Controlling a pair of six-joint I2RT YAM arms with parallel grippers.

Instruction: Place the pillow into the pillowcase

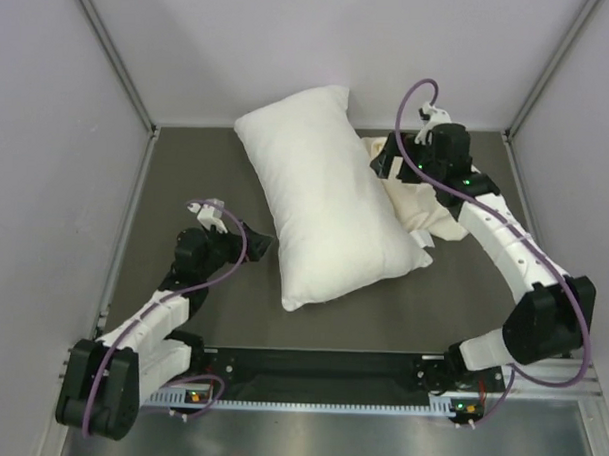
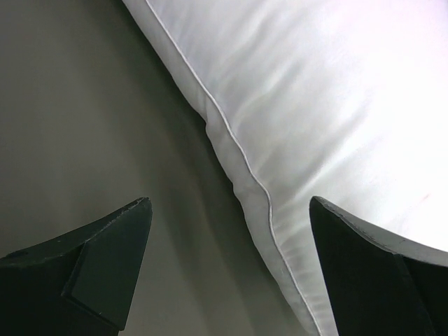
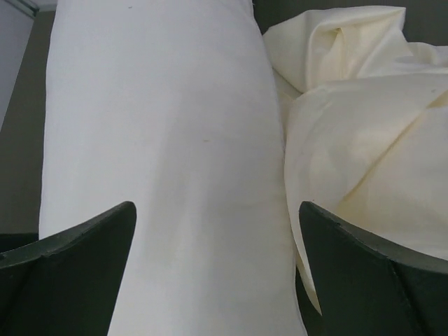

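The plump white pillow (image 1: 326,194) lies diagonally across the middle of the dark table. The cream, wrinkled pillowcase (image 1: 425,207) sits bunched against its right side, partly under the right arm. My left gripper (image 1: 259,241) stands open at the pillow's left long edge; in the left wrist view the seamed edge of the pillow (image 2: 322,105) runs between its open jaws (image 2: 229,203). My right gripper (image 1: 384,163) is open over the pillow's right edge. In the right wrist view the pillow (image 3: 161,140) fills the gap of the gripper (image 3: 215,206), with the pillowcase (image 3: 364,119) by the right finger.
Grey enclosure walls (image 1: 66,180) stand close on the left, back and right. A black base rail (image 1: 320,369) with a toothed strip runs along the near edge between the arm bases. Bare dark table (image 1: 196,174) shows left of the pillow.
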